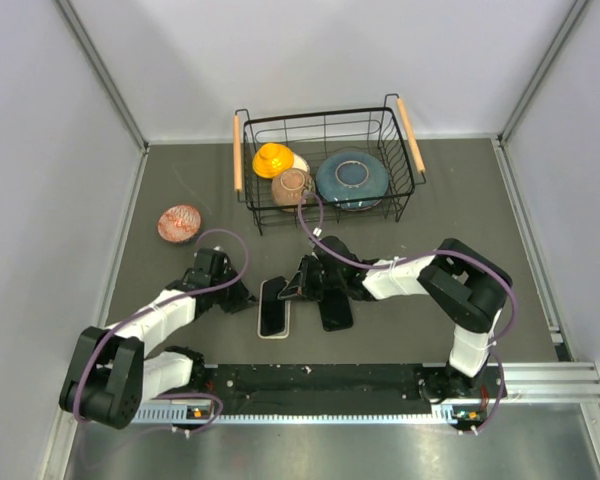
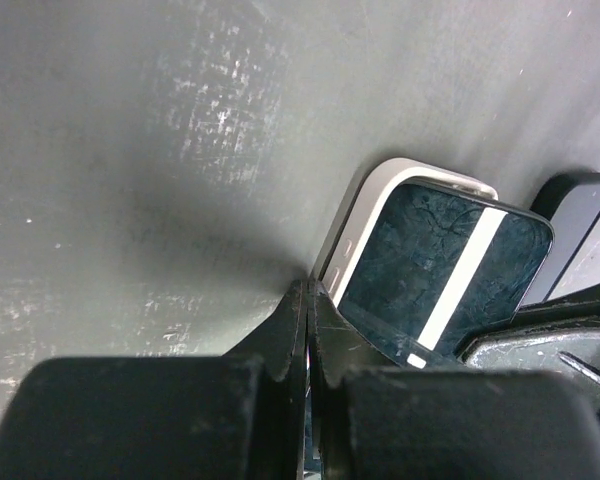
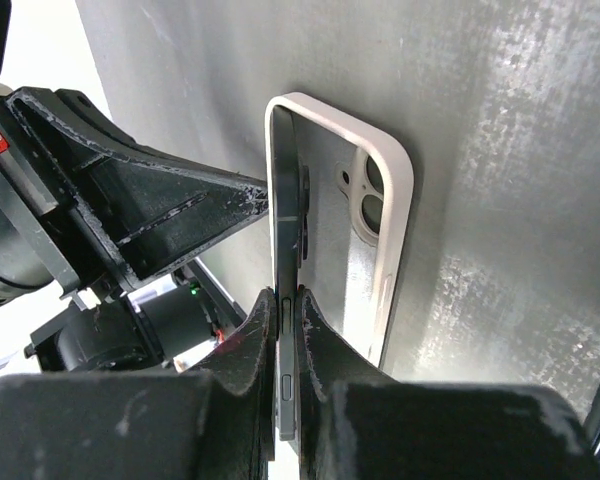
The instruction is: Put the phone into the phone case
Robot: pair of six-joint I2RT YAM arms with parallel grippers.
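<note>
Left gripper point(image 2: 307, 298): fingers pressed together with nothing between them, tips at the long edge of the white phone case point(image 3: 398, 190), which lies flat on the grey table point(image 1: 460, 200). Phone point(image 2: 440, 270): tilted on edge over the case, clamped between the fingers of the right gripper point(image 3: 286, 315).

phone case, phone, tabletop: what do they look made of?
Phone case: white, matte, likely silicone or soft plastic; rounded moulded rim and camera cutouts. Hard or soft cannot be told.
Phone: glossy glass face, mirroring a bright strip; dark edge, metal or plastic unclear.
Tabletop: dark grey hard sheet with scuffed, patchy sheen; possibly painted metal or laminate.
</note>
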